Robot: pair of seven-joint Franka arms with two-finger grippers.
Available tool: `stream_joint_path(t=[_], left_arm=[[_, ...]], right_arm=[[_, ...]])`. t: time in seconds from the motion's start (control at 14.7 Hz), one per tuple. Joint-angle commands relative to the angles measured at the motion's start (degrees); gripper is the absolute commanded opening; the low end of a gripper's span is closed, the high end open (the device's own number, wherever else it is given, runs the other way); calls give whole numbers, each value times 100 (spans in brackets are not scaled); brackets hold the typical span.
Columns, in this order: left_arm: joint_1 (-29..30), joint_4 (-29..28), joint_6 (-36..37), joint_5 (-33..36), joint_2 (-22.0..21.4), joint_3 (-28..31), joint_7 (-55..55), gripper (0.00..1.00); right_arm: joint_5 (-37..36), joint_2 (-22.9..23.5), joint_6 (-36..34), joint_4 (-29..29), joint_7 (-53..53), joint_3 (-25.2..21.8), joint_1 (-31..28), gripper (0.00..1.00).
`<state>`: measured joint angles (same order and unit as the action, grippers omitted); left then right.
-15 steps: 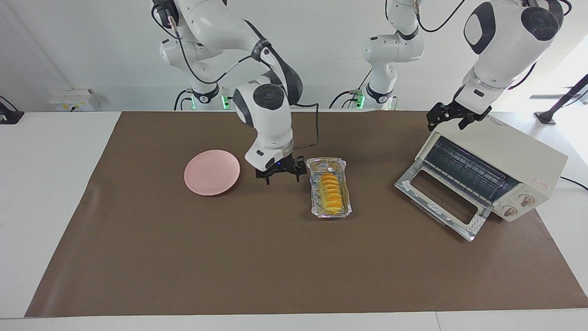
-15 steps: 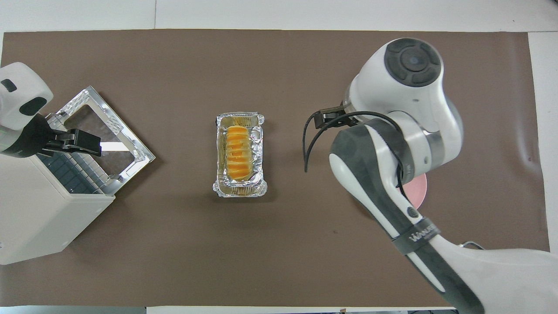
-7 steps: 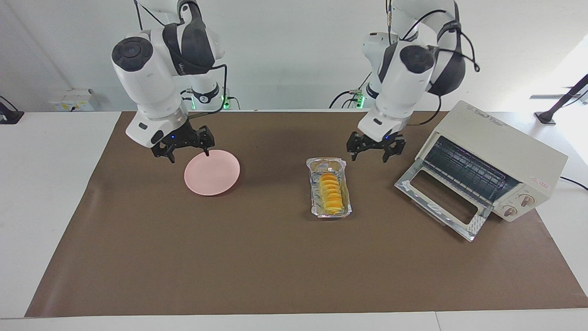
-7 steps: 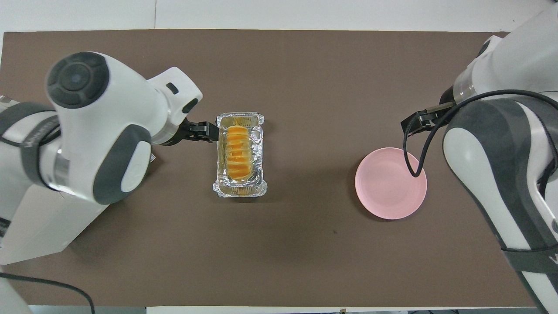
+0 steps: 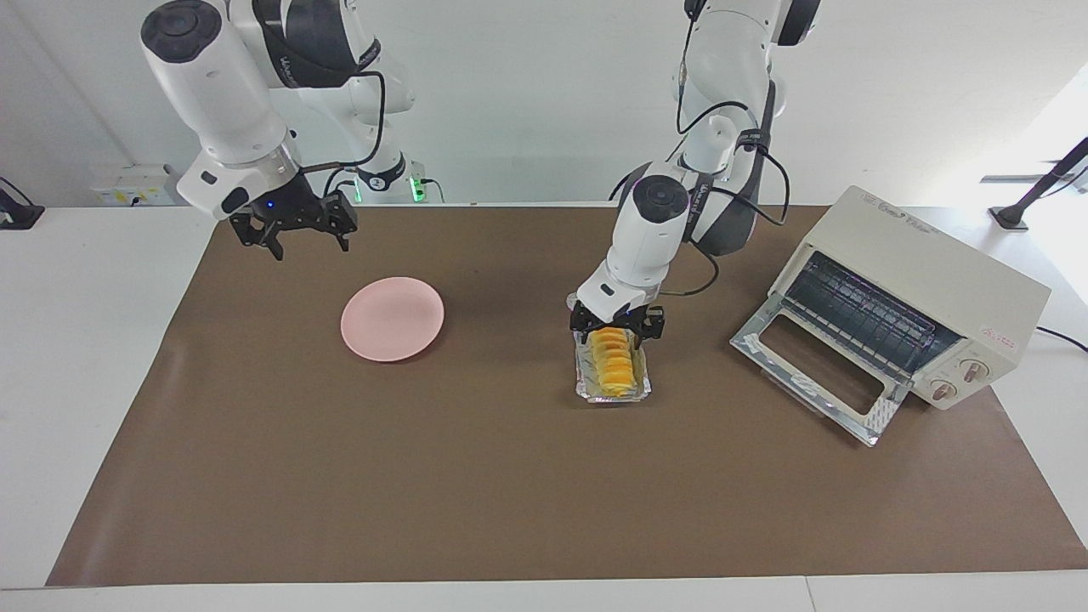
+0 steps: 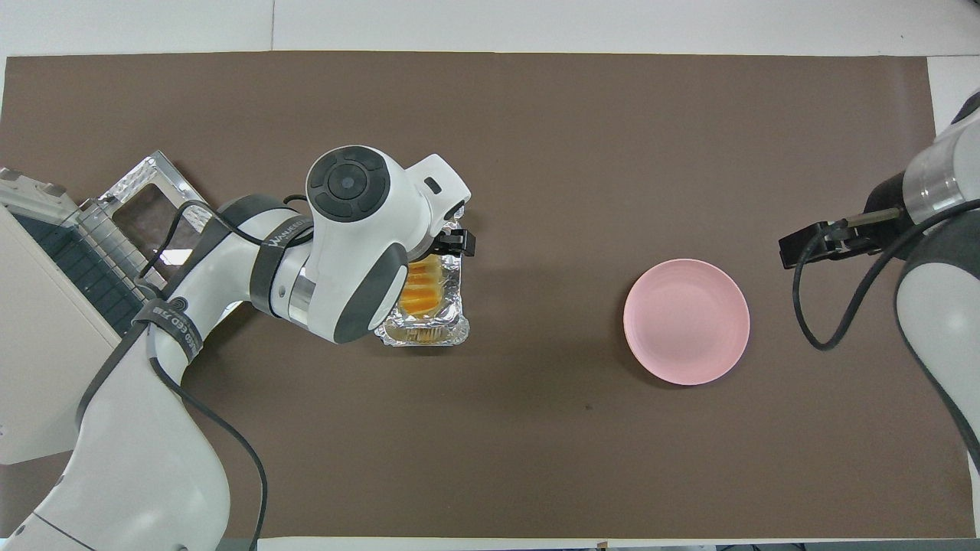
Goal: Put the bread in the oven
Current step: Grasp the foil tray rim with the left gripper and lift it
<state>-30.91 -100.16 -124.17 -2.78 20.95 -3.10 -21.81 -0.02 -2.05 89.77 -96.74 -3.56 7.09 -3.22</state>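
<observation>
Under my left jaws (image 5: 617, 330), above the far half of a crinkled silver foil tray (image 5: 612, 389), lies the bread (image 5: 615, 364): a small, long golden-yellow loaf, ridged crosswise into slice-like segments, orange on the crests and paler in the grooves. It rests lengthwise in the tray, on the brown mat (image 5: 510, 476) that covers the middle of the worktop (image 5: 85, 340). My left jaws stand spread, one finger to each side of the loaf's far half; I cannot tell whether they touch it. From overhead my own wrist hides most of the loaf, and only its nearer segments (image 6: 423, 291) and the tray's rim (image 6: 429, 334) show. Toward my left arm's end of the worktop, well apart from those jaws, sits the oven (image 5: 926, 297), cream-white and boxy, its glass door (image 5: 816, 374) dropped open onto the mat, a metal rack visible inside and two round knobs at one end of its front. My right jaws (image 5: 293, 228) hang spread and empty in the air over the mat. A round pink plate (image 5: 393, 318) lies on the mat near them, between them and the tray.
</observation>
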Motion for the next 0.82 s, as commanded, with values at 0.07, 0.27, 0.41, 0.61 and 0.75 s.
stream_joint_path(t=[0.07, 0.27, 0.41, 0.61, 0.75], left_arm=[[-407, 75, -107, -74, 190, 90, -436, 100], [-512, -47, -98, -109, 181, 81, -631, 76], [-565, -100, -133, -109, 199, 81, -631, 69], [-574, -170, -186, -109, 339, 81, -631, 69], [-574, -276, -177, -109, 322, 81, -631, 45]], right_arm=[[108, -243, 14, -292, -110, 117, -354, 100], [151, -235, 5, -275, -128, 126, -512, 100], [336, -235, 32, -266, -128, 126, -513, 100], [345, -235, 32, -257, -197, 126, -513, 100], [345, -243, 23, -248, -443, 117, -495, 100]])
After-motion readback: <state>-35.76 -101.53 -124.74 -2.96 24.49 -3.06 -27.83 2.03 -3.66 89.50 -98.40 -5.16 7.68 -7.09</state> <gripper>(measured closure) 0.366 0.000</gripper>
